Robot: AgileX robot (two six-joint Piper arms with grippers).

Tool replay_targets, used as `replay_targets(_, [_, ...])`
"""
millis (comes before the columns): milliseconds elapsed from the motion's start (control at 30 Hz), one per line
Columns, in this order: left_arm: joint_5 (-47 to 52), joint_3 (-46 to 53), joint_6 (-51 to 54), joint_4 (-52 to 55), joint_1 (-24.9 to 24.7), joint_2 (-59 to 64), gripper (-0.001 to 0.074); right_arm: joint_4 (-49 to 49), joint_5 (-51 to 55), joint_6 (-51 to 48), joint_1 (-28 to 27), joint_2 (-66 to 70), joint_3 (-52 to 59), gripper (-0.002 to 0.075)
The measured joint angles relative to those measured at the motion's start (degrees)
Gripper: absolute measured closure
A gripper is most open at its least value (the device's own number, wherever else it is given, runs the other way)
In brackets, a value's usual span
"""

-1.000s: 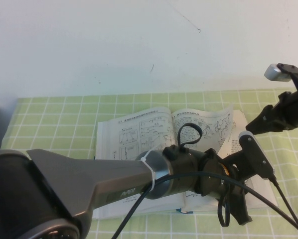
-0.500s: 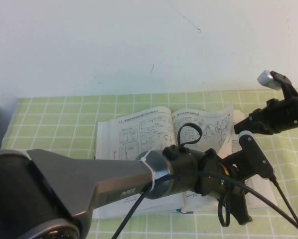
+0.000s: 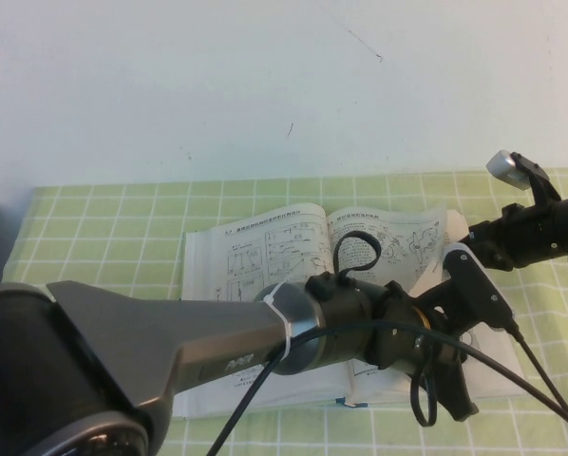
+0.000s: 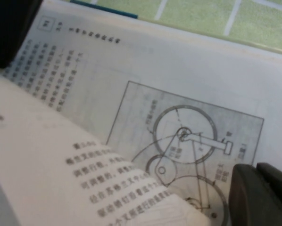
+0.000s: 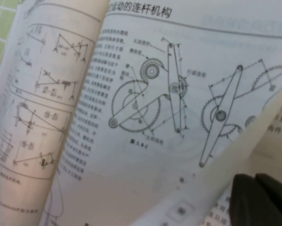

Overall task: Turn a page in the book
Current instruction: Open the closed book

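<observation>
Since half a second ago the right gripper (image 3: 464,245) has sunk lower and slid further in over the book's (image 3: 255,261) right edge, and the left arm has tilted slightly. The page's (image 3: 398,237) lifted corner looks flatter than before.

The book lies open on the green checked cloth (image 3: 113,237), below the white wall (image 3: 217,85). The page stands raised above the book's right half, curling up toward the right gripper, which reaches in nearly level from the book's right side with its tip at the page's outer edge. Its fingers are together.

The left arm stretches across the book's near side, and the left gripper (image 3: 445,404) hangs over the book's near right corner, its fingers together and holding nothing.
</observation>
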Motion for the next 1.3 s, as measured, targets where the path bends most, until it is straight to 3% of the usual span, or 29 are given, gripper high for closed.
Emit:
replay_targets(333, [3.14, 0.2, -16.92, 19.83, 0.99, -2.11, 0.0738, 0.0, 0.0, 0.34, 0.0, 0.0, 0.03, 0.0728])
replay_targets(767, [18.73, 0.2, -55.78, 60.63, 0.51, -3.33, 0.0738, 0.0, -0.12, 0.44, 0.0, 0.0, 0.03, 0.0728])
replay_targets(1000, [28.29, 0.2, -63.92, 64.67, 0.42, -6.8, 0.0738, 0.0, 0.11, 0.44, 0.0, 0.0, 0.03, 0.0728])
replay_targets(1300, [37.1, 0.24, -65.04, 57.53, 0.42, -10.97, 0.0738, -0.22, 0.8, 0.55, 0.0, 0.0, 0.03, 0.0728])
